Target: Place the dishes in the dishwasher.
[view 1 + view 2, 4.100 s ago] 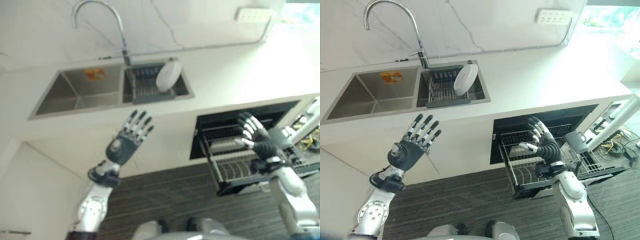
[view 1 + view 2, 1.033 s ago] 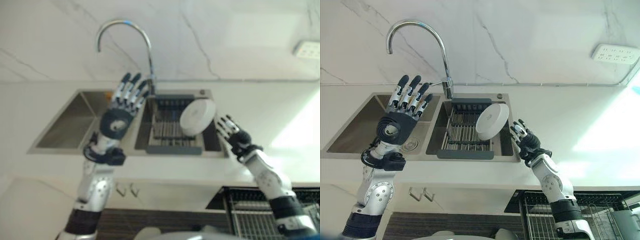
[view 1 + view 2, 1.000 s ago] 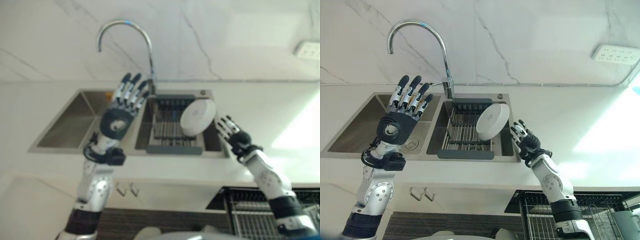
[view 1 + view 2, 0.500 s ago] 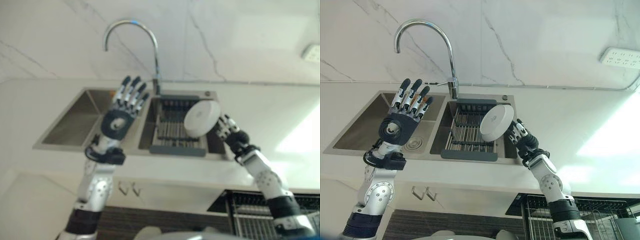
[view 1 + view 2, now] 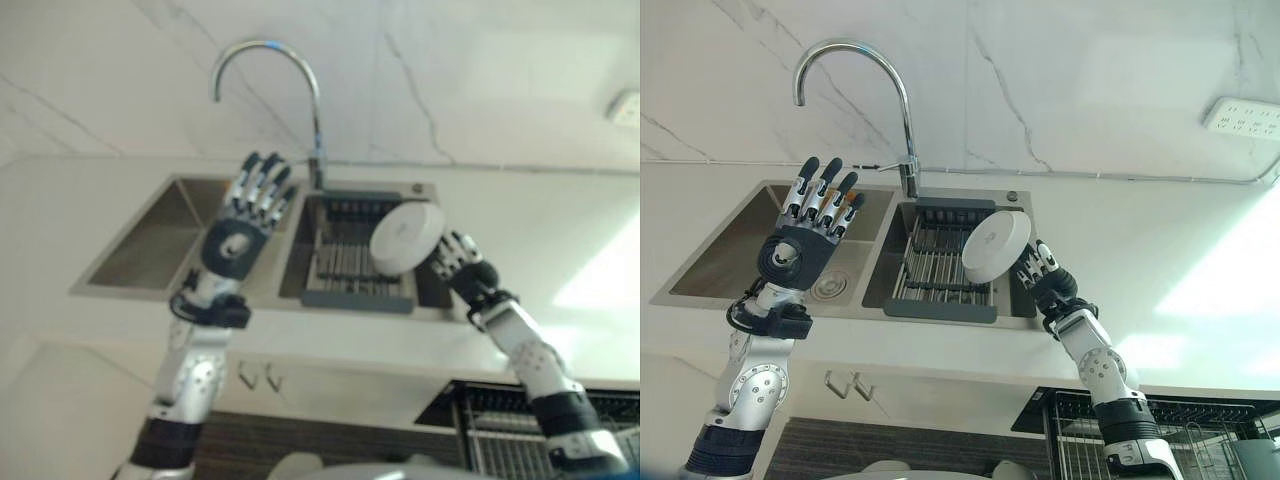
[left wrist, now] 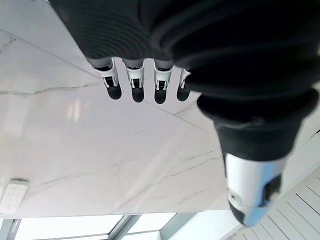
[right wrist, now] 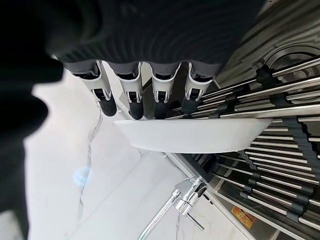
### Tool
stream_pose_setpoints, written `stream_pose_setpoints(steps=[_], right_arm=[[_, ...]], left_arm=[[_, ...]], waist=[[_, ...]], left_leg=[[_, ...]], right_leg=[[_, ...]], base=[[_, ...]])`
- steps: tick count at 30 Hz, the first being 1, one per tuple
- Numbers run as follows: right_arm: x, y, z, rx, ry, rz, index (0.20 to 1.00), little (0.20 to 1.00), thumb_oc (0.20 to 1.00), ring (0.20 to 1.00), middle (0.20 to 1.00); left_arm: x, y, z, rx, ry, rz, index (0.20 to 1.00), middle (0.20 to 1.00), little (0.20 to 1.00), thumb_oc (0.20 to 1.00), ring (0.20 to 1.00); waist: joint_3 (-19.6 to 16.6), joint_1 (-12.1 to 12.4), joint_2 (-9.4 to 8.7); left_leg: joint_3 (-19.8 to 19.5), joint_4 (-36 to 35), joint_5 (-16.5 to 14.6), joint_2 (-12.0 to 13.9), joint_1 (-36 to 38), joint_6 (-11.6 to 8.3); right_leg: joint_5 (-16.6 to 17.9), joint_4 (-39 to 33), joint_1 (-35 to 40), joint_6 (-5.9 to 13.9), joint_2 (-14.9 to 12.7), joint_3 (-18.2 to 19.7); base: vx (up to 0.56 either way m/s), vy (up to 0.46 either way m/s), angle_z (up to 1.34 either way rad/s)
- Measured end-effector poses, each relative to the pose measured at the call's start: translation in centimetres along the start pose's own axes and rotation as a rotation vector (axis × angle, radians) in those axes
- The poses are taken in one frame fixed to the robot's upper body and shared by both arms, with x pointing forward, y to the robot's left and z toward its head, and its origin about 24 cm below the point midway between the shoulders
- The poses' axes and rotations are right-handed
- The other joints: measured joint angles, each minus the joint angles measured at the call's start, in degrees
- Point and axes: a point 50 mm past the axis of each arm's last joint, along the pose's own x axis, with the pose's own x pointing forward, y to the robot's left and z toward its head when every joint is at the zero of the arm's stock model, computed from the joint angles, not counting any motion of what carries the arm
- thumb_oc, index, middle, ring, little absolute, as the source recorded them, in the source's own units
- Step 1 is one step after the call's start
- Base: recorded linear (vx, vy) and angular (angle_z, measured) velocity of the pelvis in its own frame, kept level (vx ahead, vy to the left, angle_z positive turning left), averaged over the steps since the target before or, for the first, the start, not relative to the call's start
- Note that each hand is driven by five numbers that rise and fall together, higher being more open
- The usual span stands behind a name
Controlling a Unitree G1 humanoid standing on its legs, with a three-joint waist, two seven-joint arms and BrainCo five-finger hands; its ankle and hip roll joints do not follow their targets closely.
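A white plate stands on edge in the dark drying rack set in the right basin of the steel sink. My right hand is just right of the plate, open, with straight fingers reaching its rim. In the right wrist view the fingertips lie along the plate's edge, over the rack's bars. My left hand is raised over the left basin, open and empty, fingers spread toward the marble wall.
A tall curved faucet rises behind the sink. The white counter stretches right, with a wall socket above it. Below the counter at lower right the pulled-out dishwasher rack shows its wire grid.
My right hand has moved toward the plate until its fingers meet the rim. The left hand stays raised. The view has shifted a lot.
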Motion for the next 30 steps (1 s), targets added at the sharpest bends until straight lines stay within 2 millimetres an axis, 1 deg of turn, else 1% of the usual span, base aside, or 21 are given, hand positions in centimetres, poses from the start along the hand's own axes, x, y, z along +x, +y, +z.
stream_pose_setpoints(steps=[4,7,13,17,21,25,30], right_arm=[[0.1,0.0,0.0,0.003,0.0,-0.008,1.0,1.0,1.0,1.0,1.0],[0.5,-0.3,0.1,0.024,0.004,-0.027,1.0,1.0,1.0,1.0,1.0],[0.8,-0.4,0.2,0.043,0.007,-0.046,1.0,1.0,1.0,1.0,1.0],[1.2,-1.4,-0.1,0.053,0.034,-0.092,1.0,1.0,1.0,1.0,1.0],[1.2,-1.4,-0.1,0.053,0.04,-0.091,1.0,1.0,1.0,1.0,1.0],[1.7,-1.4,0.1,0.054,0.04,-0.099,1.0,1.0,1.0,1.0,1.0],[1.9,-1.3,0.2,0.05,0.05,-0.097,1.0,1.0,1.0,1.0,1.0]], left_arm=[[0.0,0.0,0.0,0.0,0.002,0.003,1.0,1.0,1.0,1.0,1.0],[0.0,0.1,0.0,-0.001,0.009,0.009,1.0,1.0,1.0,1.0,1.0],[0.0,0.2,0.0,0.005,0.028,0.016,1.0,1.0,1.0,1.0,1.0],[0.0,0.2,-0.1,0.004,0.03,0.024,1.0,1.0,1.0,1.0,1.0],[0.0,0.4,0.0,0.013,0.035,0.025,1.0,1.0,1.0,1.0,1.0],[0.0,0.4,0.0,0.013,0.036,0.025,1.0,1.0,1.0,1.0,1.0],[0.0,0.4,0.0,0.014,0.036,0.039,1.0,1.0,1.0,1.0,1.0]], waist=[[0.0,0.0,-0.01],[0.0,0.1,-0.07],[0.1,0.9,-0.13],[0.2,0.9,-0.32],[0.6,1.6,-0.91],[0.6,1.9,-0.81],[0.8,1.9,-0.82]], left_leg=[[0.0,0.0,0.0,0.0,0.0,0.0],[-0.1,0.0,0.0,0.0,0.0,-0.01],[-0.3,0.1,0.0,0.0,-0.1,-0.01],[0.2,0.0,0.0,0.0,-0.2,0.0],[0.1,0.0,0.0,0.0,-0.2,0.02],[0.1,0.0,0.0,0.0,-0.2,0.03],[0.0,0.0,0.0,0.0,-0.1,0.02]], right_leg=[[0.0,0.0,0.0,0.0,0.0,-0.1],[0.0,0.0,0.2,0.0,-0.1,-0.3],[0.0,-0.2,0.4,0.01,-0.2,-0.8],[-0.2,-0.2,1.1,0.29,-0.9,-2.0],[-0.3,-0.2,1.3,0.54,-1.1,-2.2],[-0.5,-0.3,1.3,0.59,-1.2,-2.4],[-0.5,-0.4,1.5,0.56,-1.2,-2.6]], base=[[0.0,0.0,0.0],[-0.01,-0.007,0.03],[-0.01,0.004,0.04],[-0.02,0.013,0.16],[-0.02,0.009,0.07],[0.0,0.0,0.0],[0.0,0.0,0.0]])
